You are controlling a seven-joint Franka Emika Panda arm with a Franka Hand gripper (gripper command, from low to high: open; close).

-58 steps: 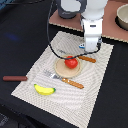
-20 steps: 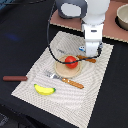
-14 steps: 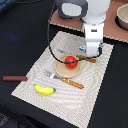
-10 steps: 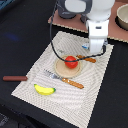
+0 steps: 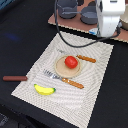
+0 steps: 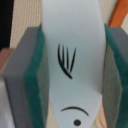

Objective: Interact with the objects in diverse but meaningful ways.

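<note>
No brand, label or readable writing shows in either view.

In the exterior view the white arm [image 5: 110,17] hangs raised over the far corner of the pale striped mat [image 5: 35,77] on the exterior view's right, its lower end just over the mat's far edge; the fingers themselves cannot be made out there. The mat lies on a dark worktop [image 5: 20,40]. On the mat sits a round tan plate [image 5: 61,71] with a red tomato [image 5: 71,62] on it. Just beside the plate, toward the exterior view's right, lies an orange-handled utensil [image 5: 86,59]. Along the plate's near side lies a fork with an orange handle [image 5: 64,80]. A yellow banana [image 5: 44,90] lies near the mat's near corner on the exterior view's left. A brown sausage-shaped object [image 5: 15,78] lies off the mat on the worktop, at the exterior view's left. Behind the mat, grey pans [image 5: 75,10] stand on a brown board [image 5: 52,20].

In the wrist view the gripper [image 6: 72,67] is closed on a white fish-shaped piece [image 6: 74,35]. The green-padded grey fingers [image 6: 31,75] press against both of its flat edges. The piece bears black fin lines, a curved mouth line and a dot eye. Striped mat and an orange handle show behind it.
</note>
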